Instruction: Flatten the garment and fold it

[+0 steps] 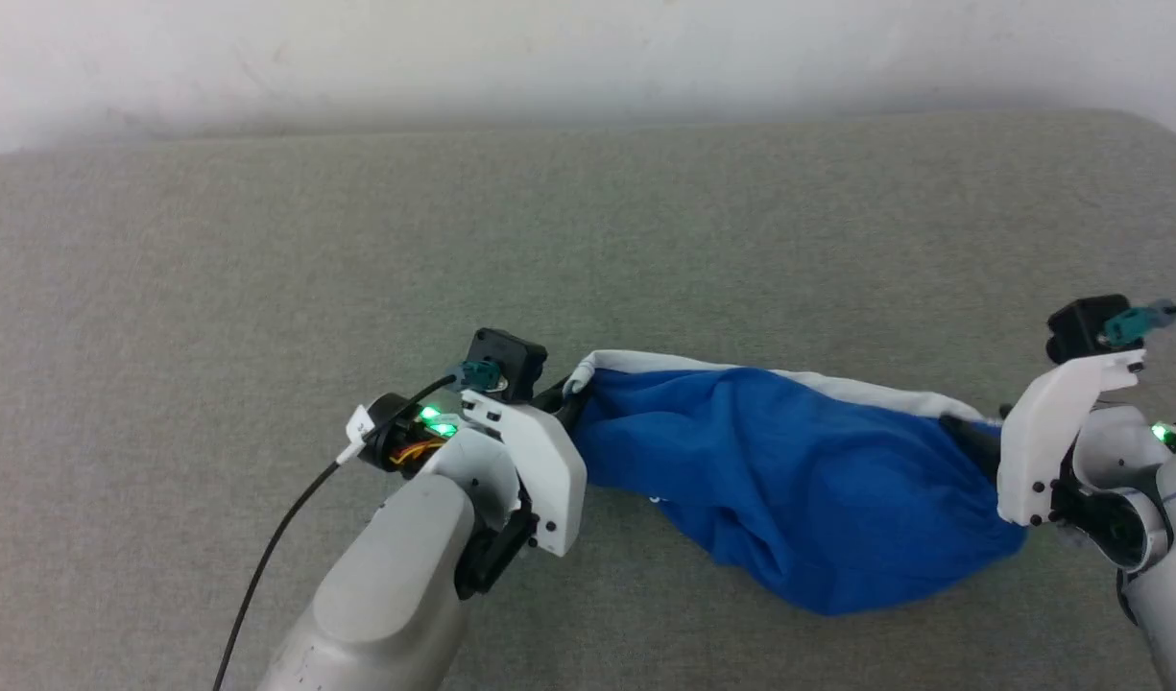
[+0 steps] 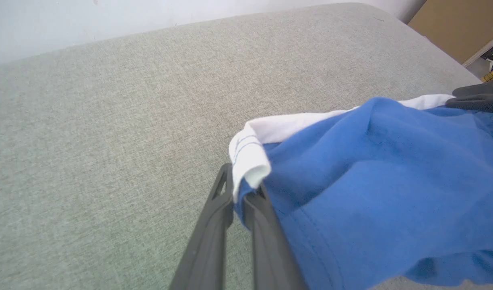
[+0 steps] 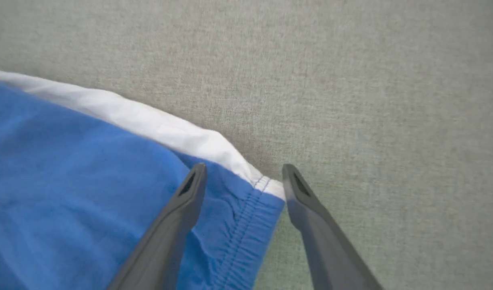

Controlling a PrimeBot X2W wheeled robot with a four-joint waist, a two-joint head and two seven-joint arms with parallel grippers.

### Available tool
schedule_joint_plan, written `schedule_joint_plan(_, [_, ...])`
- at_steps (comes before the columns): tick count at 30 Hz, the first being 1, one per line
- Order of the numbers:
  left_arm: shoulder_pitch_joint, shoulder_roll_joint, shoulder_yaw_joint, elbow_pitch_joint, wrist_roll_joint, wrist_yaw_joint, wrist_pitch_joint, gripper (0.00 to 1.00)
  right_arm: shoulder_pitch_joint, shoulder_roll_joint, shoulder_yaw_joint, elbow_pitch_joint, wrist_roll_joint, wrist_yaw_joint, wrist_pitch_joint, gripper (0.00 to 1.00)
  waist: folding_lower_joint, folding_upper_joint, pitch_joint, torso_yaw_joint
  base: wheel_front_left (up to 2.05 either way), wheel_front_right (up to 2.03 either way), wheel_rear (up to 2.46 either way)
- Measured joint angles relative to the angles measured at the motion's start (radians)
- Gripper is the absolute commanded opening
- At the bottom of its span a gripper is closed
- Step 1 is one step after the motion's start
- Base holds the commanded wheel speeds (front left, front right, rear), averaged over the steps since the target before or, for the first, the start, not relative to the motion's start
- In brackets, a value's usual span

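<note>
The shorts (image 1: 789, 480) run lengthwise from the left gripper (image 2: 241, 191), clamped on one corner, to the right gripper (image 3: 243, 179), spread astride the other.

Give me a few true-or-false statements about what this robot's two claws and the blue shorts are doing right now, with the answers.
1. The left claw is pinched shut on a corner of the blue shorts. True.
2. The right claw is clamped tight on the shorts. False: its fingers stand apart, with the shorts' other corner between them.
3. The shorts lie flat and neatly folded. False: they are bunched and wrinkled, not folded.
4. A white band runs along the shorts' far edge. True.
5. The shorts rest on a bare wooden table. False: they rest on a grey-green woven surface.
</note>
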Motion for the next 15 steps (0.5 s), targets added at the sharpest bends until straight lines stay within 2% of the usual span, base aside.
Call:
schedule_joint_plan(6, [0.0, -0.009, -0.012, -0.036, 0.0, 0.001, -0.016, 0.0, -0.104, -0.047, 0.103, 0.166, 0.053, 0.001, 0.178, 1.0, -0.0001, 0.0, 0.039, 0.036, 0.0, 0.0, 0.0])
schedule_joint_plan(7, [0.0, -0.009, -0.013, -0.039, 0.0, 0.001, -0.021, 0.0, -0.121, -0.052, 0.115, 0.183, 0.06, 0.001, 0.212, 0.62, -0.0002, 0.0, 0.044, 0.042, 0.0, 0.0, 0.0])
schedule_joint_plan(8, [0.0, -0.01, -0.014, -0.041, 0.0, 0.001, -0.023, 0.0, -0.137, -0.057, 0.127, 0.195, 0.065, 0.001, 0.243, 0.31, -0.0002, 0.0, 0.048, 0.047, 0.0, 0.0, 0.0])
schedule_joint_plan(9, [0.0, -0.01, -0.014, -0.044, 0.0, 0.001, -0.028, 0.0, -0.151, -0.062, 0.141, 0.202, 0.071, 0.001, 0.269, 0.06, -0.0002, 0.0, 0.051, 0.051, 0.0, 0.0, 0.0])
schedule_joint_plan(10, [0.0, -0.01, -0.015, -0.046, 0.0, 0.001, -0.031, 0.0, -0.16, -0.065, 0.147, 0.207, 0.08, 0.001, 0.287, 0.0, -0.0002, 0.0, 0.054, 0.055, 0.0, 0.0, 0.0])
schedule_joint_plan(13, [0.0, -0.008, -0.016, -0.049, -0.002, 0.001, -0.047, 0.0, -0.171, -0.068, 0.176, 0.21, 0.102, 0.0, 0.307, 0.0, -0.0002, 0.0, 0.05, 0.061, 0.0, 0.0, 0.0])
schedule_joint_plan(15, [0.0, -0.003, -0.012, -0.054, -0.004, 0.001, -0.061, 0.0, -0.169, -0.079, 0.199, 0.195, 0.108, -0.001, 0.281, 0.0, -0.0001, 0.0, 0.041, 0.062, 0.0, 0.0, 0.0])
